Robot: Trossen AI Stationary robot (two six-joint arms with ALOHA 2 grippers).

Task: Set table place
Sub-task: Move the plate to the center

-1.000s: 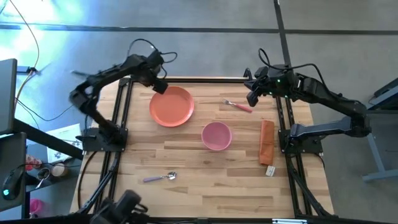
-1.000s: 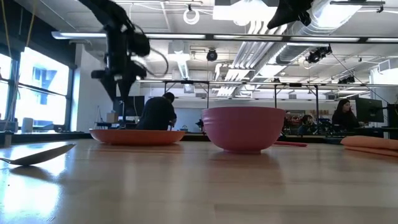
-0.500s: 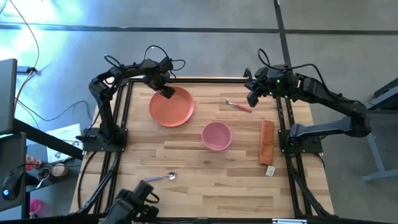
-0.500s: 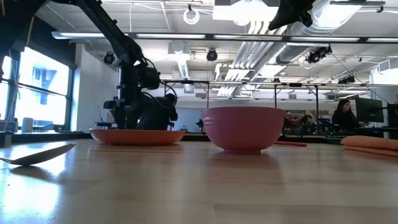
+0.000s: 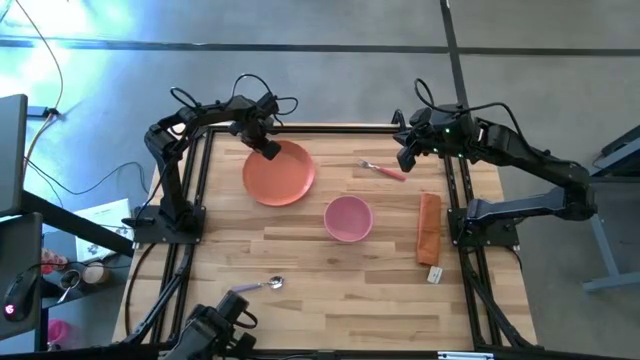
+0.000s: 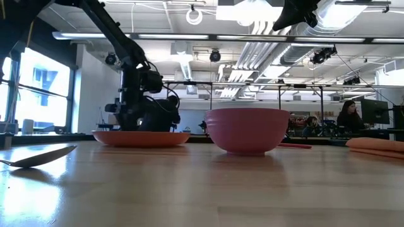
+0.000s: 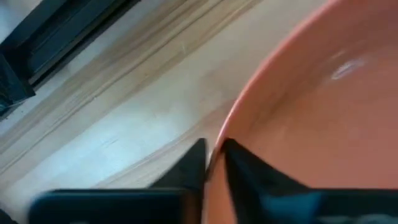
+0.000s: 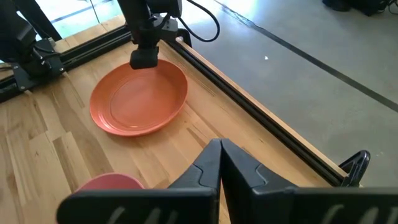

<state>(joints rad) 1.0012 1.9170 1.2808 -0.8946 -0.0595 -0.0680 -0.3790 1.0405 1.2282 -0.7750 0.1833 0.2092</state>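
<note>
The round orange plate [image 5: 282,178] lies flat on the wooden table [image 5: 330,270] at the far left. My left gripper [image 5: 270,151] is down at its far rim, shut on it. The pink bowl [image 5: 348,218] stands upright near the middle. Far right of the plate lies the pink-handled fork [image 5: 384,170], and the lilac-handled spoon [image 5: 258,286] lies near the front left. My right gripper [image 5: 406,158] hangs shut and empty above the far right, beside the fork. My left gripper pinches the plate's raised rim [image 7: 219,144] at its far left side, one finger [image 7: 193,168] outside the plate and the other inside. The fingers come from above, pointing down. The plate's base rests on the table [image 6: 140,137].
A folded orange cloth strip [image 5: 429,228] lies along the right side, with a small white piece [image 5: 434,274] at its near end. Black rails [image 5: 190,200] run along the table's edges. Bare wood lies between bowl and spoon. People sit in the room beyond.
My left gripper has come down and slightly toward the table's right, from above the far left corner onto the plate's far rim. My right arm has kept still.
</note>
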